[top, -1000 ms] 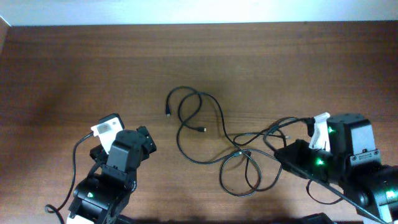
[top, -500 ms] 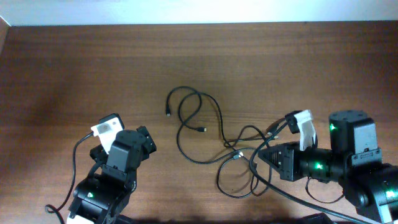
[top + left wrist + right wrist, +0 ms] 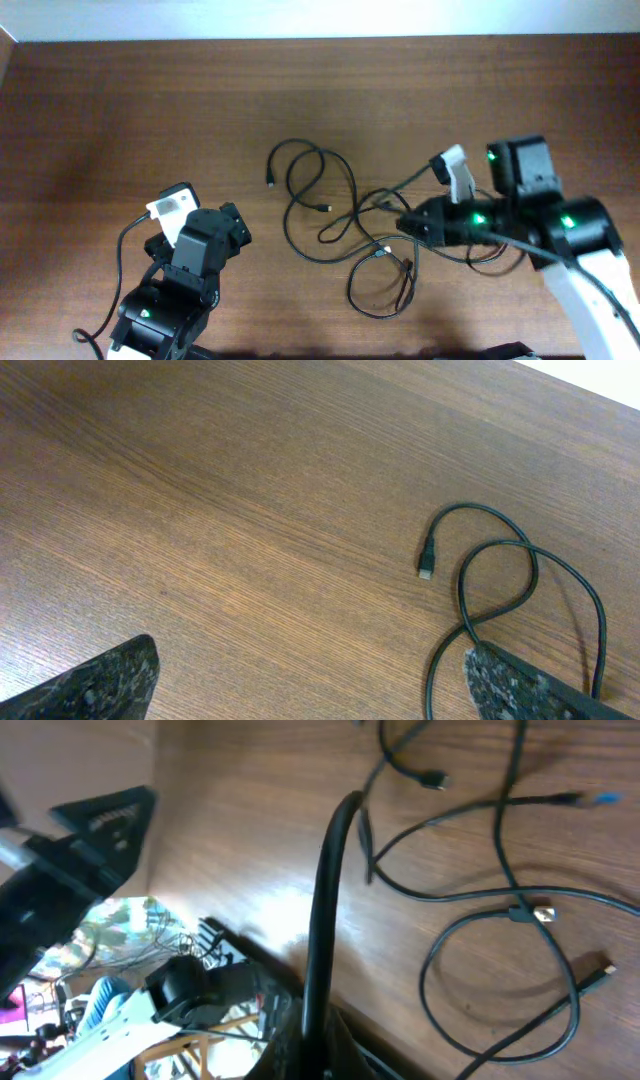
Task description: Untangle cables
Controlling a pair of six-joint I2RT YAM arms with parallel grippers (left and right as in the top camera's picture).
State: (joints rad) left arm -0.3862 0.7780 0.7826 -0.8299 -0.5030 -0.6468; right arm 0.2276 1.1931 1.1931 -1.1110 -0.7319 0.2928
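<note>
My left gripper (image 3: 310, 682) is spread wide with nothing between its fingers, and the nearest strand of the cables (image 3: 425, 568), a loop ending in a small plug, lies on the table (image 3: 200, 500) ahead of it, toward its right finger. My right gripper (image 3: 408, 226) is at the tangle's edge, with strands fanning out ahead and to either side of its tip. From its wrist camera I make out one finger (image 3: 100, 818) and a blurred black cord up the middle, and it grips that cord.

Dark wood table (image 3: 120, 100), pale strip (image 3: 300, 20) beyond
</note>
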